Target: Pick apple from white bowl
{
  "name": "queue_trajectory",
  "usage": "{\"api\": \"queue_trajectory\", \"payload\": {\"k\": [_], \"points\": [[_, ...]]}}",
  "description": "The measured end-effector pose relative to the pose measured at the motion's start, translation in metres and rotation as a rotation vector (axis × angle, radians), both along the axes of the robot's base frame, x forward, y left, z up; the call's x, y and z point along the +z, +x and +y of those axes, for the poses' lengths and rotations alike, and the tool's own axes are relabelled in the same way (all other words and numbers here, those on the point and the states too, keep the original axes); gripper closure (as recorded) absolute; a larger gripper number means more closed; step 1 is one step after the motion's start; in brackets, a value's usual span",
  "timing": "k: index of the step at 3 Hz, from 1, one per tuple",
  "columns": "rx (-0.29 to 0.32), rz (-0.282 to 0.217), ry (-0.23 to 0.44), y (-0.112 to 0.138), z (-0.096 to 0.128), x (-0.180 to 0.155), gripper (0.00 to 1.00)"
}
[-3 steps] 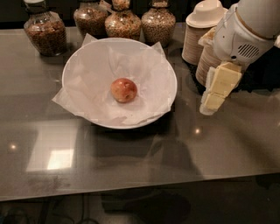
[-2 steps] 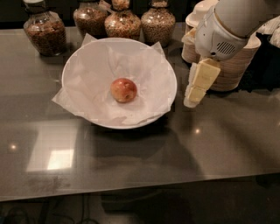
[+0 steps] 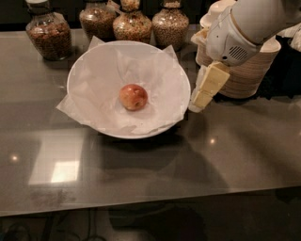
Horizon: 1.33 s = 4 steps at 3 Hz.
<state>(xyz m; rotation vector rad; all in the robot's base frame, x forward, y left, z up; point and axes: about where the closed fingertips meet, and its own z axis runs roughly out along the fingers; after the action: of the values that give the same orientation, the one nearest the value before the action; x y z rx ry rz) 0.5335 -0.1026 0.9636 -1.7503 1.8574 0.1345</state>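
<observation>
The apple [image 3: 133,96] is small, red-orange with yellowish patches and a dark spot. It lies in the middle of the white bowl [image 3: 82,63], which is wide, shallow and lined with crinkled white paper. My gripper [image 3: 201,99] hangs from the white arm at the upper right, its cream-coloured fingers pointing down just outside the bowl's right rim, to the right of the apple and apart from it. It holds nothing.
Several glass jars [image 3: 47,33] of grains and nuts stand along the back of the dark glossy counter [image 3: 141,179]. Stacks of tan disposable bowls [image 3: 249,70] and white cups [image 3: 218,12] stand at the back right, behind the arm.
The arm and gripper have moved left, from beside the tan bowl stacks up to the white bowl's right rim. The apple and bowl have not moved.
</observation>
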Motion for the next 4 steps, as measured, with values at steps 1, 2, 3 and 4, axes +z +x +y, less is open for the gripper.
{"api": "queue_trajectory", "payload": {"k": [1, 2, 3, 4], "points": [[0.058, -0.038, 0.155, 0.014, 0.033, 0.006, 0.0], [0.153, -0.038, 0.304, 0.03, 0.071, 0.01, 0.0], [0.209, -0.005, 0.342, 0.04, 0.095, 0.0, 0.0], [0.229, 0.021, 0.332, 0.044, 0.107, -0.012, 0.14]]}}
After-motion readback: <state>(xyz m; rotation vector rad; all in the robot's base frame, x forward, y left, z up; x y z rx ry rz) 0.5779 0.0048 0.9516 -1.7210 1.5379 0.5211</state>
